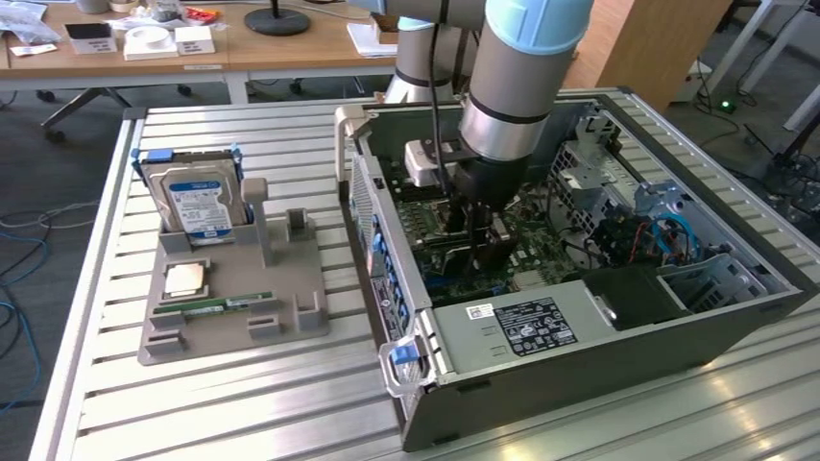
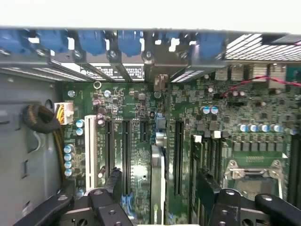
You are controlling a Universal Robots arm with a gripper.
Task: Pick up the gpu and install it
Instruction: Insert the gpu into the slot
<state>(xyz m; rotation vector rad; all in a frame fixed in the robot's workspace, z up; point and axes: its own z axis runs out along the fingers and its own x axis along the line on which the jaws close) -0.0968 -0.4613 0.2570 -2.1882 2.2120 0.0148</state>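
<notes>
Blurred gpu [image 2: 157,188] runs edge-on off the wrist view's edge

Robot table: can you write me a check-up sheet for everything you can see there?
Surface: silver slatted metal table, carrying a grey plastic parts holder and an open grey computer case.
Job's things: thin dark green-black expansion card, the gpu, stands edge-on on the green motherboard, seemingly seated in a slot.
Clutter: blue-labelled silver hard drive upright in the holder; square pale chip and narrow green RAM stick lying flat on it.
Grippers: black gripper inside the case, open, fingers either side of the card, not touching it.
Cables: blue cables inside the case; loose cables on the floor.
Surroundings: wooden desks behind the table.
</notes>
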